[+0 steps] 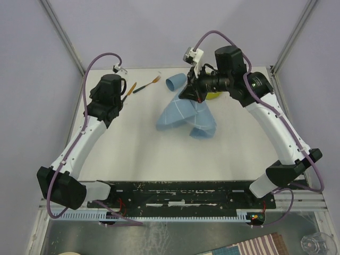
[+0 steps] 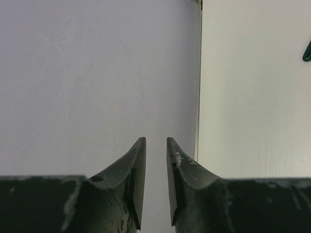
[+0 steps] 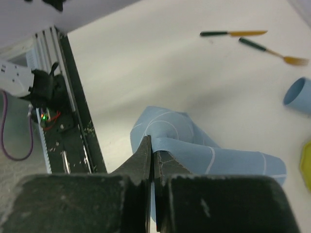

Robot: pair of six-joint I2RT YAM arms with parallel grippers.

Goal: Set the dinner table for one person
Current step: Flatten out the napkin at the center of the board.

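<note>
Currently the right tool point(image 3: 151, 141) is pinched shut on a fold of the light-blue gridded cloth point(image 1: 178, 114), which tents up over the white bench point(image 1: 133, 149) toward its far edge. The left tool point(image 2: 155, 141) – jaws slightly apart, nothing between them – is near the far-left corner, beside a knife point(image 1: 130, 88) and fork point(image 1: 147, 85). A blue cup point(image 1: 174, 83) lies by the far edge.

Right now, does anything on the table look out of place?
Yes. The blue cloth is crumpled in folds mid-table, pinched by the right tool, not spread flat. The blue cup lies on its side near the far edge.
</note>
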